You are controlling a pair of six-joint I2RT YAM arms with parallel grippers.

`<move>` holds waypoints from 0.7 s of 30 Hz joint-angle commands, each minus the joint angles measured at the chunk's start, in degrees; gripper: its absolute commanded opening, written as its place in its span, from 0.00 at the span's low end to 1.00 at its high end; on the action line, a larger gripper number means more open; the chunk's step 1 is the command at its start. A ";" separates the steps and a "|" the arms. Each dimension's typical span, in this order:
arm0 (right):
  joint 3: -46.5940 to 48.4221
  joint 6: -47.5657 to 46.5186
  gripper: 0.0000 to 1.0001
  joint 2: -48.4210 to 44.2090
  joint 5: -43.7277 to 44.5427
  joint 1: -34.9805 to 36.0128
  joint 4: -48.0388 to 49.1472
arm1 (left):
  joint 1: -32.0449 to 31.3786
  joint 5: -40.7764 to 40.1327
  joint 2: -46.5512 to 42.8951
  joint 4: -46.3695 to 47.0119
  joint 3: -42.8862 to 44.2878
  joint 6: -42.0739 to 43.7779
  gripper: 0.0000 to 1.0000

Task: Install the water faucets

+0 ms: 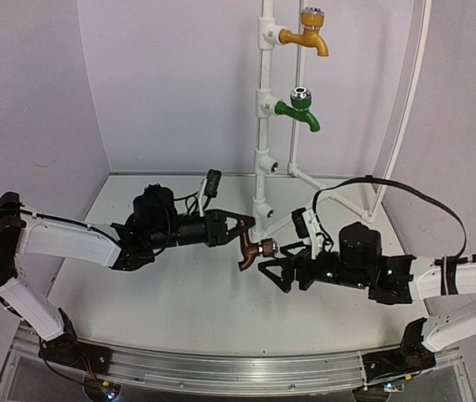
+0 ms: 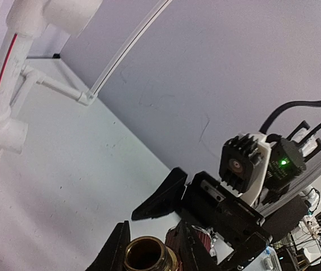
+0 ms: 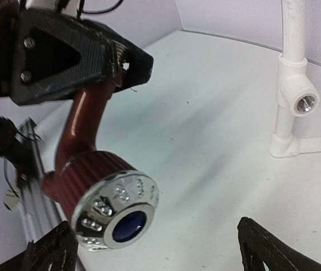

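Observation:
The dark brown faucet [image 1: 252, 250] hangs above the table, my left gripper [image 1: 245, 232] shut on its body. In the left wrist view its brass threaded end [image 2: 144, 254] sits between my left gripper's [image 2: 151, 240] fingers. In the right wrist view its ribbed knob and silver cap [image 3: 115, 210] face the camera, with the left gripper [image 3: 118, 62] clamped above them. My right gripper [image 1: 273, 260] stands open just right of the cap, its fingertips [image 3: 265, 248] wide apart and touching nothing. The green faucet [image 1: 298, 111] sits in a socket of the white pipe stand [image 1: 263, 126].
A yellow-orange faucet [image 1: 309, 36] is fitted at the top of the stand. Bare sockets show lower on the pipe [image 1: 271, 166] [image 3: 306, 103]. A thin white frame [image 1: 401, 117] rises at the back right. Purple walls close the back and sides.

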 commanded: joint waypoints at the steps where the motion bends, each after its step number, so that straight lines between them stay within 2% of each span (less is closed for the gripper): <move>1: 0.02 12.78 0.98 0.19 -7.96 -0.02 19.90 | -0.29 0.75 1.03 19.29 0.91 -2.80 0.00; 4: -0.40 12.44 0.95 1.04 -9.89 0.01 25.88 | -0.78 1.33 3.04 24.53 1.98 -4.33 0.00; 9: -1.28 10.09 0.83 1.43 -4.99 -0.03 29.98 | -2.52 2.03 7.35 28.63 4.71 -7.60 0.00; 11: -0.84 8.32 0.75 2.09 -5.31 -0.03 31.37 | -3.33 2.00 8.83 29.79 5.55 -8.12 0.00; 14: -0.23 6.48 0.52 3.15 -4.94 -0.01 31.95 | -3.81 2.38 10.64 33.46 6.19 -10.00 0.00; 15: -0.55 6.38 0.47 3.27 -4.01 -0.03 32.74 | -3.93 2.23 11.16 34.81 6.18 -10.64 0.00; 17: -1.14 6.28 0.44 3.40 -2.52 -0.02 34.45 | -4.25 1.36 12.18 37.77 5.58 -11.40 0.00; 21: -1.90 5.42 0.44 3.29 -1.48 -0.03 36.44 | -4.69 0.04 13.11 40.32 5.22 -11.96 0.00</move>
